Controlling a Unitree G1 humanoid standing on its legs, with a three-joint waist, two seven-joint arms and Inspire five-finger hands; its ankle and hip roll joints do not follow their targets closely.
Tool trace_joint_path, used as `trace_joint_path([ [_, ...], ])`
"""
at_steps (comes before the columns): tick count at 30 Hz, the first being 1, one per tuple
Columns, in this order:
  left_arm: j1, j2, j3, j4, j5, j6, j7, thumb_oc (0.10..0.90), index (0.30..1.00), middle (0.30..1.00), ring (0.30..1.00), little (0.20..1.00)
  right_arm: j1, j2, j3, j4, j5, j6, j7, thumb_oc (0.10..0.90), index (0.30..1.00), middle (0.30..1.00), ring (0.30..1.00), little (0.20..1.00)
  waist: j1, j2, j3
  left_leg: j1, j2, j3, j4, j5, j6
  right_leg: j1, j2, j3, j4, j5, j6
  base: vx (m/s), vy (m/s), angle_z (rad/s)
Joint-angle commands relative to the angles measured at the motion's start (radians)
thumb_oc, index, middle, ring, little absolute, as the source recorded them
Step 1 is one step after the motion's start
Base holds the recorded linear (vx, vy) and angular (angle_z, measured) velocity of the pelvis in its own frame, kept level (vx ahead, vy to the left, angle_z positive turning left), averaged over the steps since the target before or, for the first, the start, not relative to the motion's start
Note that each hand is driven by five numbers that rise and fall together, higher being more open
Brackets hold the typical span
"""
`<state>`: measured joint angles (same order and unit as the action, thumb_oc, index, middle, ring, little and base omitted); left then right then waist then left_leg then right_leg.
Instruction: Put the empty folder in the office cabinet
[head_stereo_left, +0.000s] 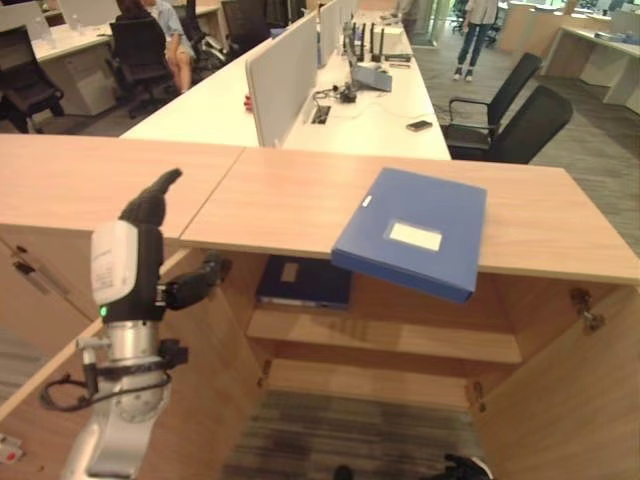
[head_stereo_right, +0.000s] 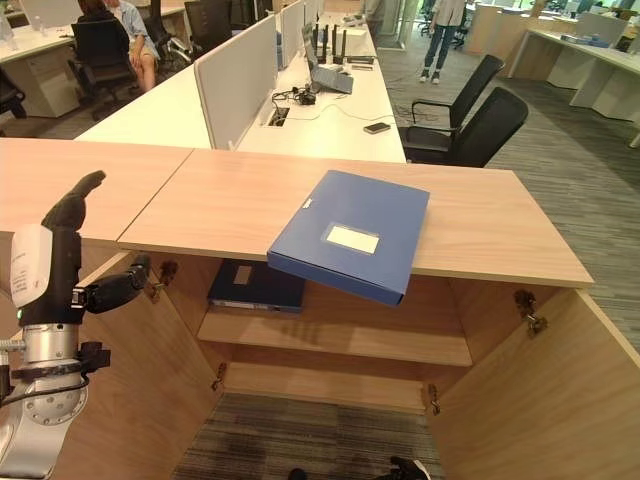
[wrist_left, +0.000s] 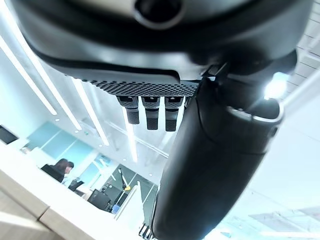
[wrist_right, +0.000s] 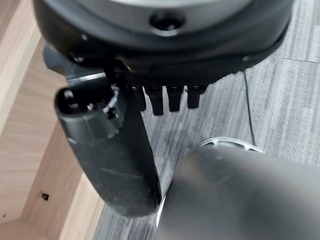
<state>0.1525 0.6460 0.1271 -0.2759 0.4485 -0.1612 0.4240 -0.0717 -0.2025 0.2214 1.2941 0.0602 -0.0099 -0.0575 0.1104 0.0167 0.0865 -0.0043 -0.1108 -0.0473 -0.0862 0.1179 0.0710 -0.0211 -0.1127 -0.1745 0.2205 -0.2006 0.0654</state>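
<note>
Here, left hand (head_stereo_left: 140, 235) raised upright, empty

Left arm (head_stereo_left: 115, 420) raised upright just left of the open cabinet (head_stereo_left: 420, 350), silver-grey forearm vertical, wrist straight. Left hand (head_stereo_left: 135, 250) above it, fingers (head_stereo_left: 155, 195) extended upward and slightly forward, relaxed, holding nothing; thumb (head_stereo_left: 195, 283) jutting sideways toward the cabinet opening. Right hand (wrist_right: 150, 60) hanging low over the carpet, short fingers (wrist_right: 170, 97) straight, thumb (wrist_right: 107, 150) stretched out beside them, nothing held.
</note>
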Motion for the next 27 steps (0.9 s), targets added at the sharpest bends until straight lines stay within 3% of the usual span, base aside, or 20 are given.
trace_joint_path([
  [1, -0.046, 0.066, 0.022, -0.153, 0.034, -0.107, -0.017, 0.8, 0.9, 0.9, 0.9, 0.9, 0.003, 0.0, 0.067, 0.022, -0.011, -0.004, -0.008, 0.8, 0.9, 0.9, 0.9, 0.9, -0.017, -0.039, -0.043, 0.053, 0.059, 0.018, -0.001, -0.13, -0.059, 0.084, 0.017, -0.052, -0.22, 0.157, 0.035, 0.11, -0.116, 0.27],
  [6, -0.006, 0.149, 0.014, -0.217, -0.003, -0.144, -0.101, 0.8, 0.9, 0.9, 0.9, 0.9, 0.002, -0.016, 0.078, 0.014, -0.018, -0.008, 0.005, 0.8, 0.9, 0.9, 0.9, 0.9, -0.024, -0.049, -0.07, 0.072, 0.073, 0.018, -0.001, -0.147, -0.071, 0.137, 0.044, -0.041, -0.29, 0.169, 0.03, 0.08, -0.062, -0.03],
  [16, 0.078, 0.164, 0.059, -0.264, -0.081, -0.155, -0.151, 0.8, 0.9, 0.9, 0.9, 0.9, 0.024, -0.021, 0.086, 0.018, -0.042, -0.006, 0.02, 0.8, 0.9, 0.9, 0.9, 0.9, -0.024, -0.055, -0.083, 0.085, 0.084, 0.018, -0.001, -0.158, -0.078, 0.161, 0.058, -0.028, -0.308, 0.152, 0.026, 0.03, -0.014, -0.11],
  [27, -0.032, 0.202, -0.035, -0.352, -0.158, -0.182, -0.201, 0.8, 0.9, 0.9, 0.9, 0.9, 0.015, -0.011, 0.122, 0.014, -0.044, -0.009, 0.02, 0.8, 0.9, 0.9, 0.9, 0.9, -0.037, -0.058, -0.092, 0.091, 0.093, 0.026, -0.001, -0.167, -0.081, 0.166, 0.063, -0.014, -0.308, 0.143, 0.023, 0.0, 0.0, 0.0],
])
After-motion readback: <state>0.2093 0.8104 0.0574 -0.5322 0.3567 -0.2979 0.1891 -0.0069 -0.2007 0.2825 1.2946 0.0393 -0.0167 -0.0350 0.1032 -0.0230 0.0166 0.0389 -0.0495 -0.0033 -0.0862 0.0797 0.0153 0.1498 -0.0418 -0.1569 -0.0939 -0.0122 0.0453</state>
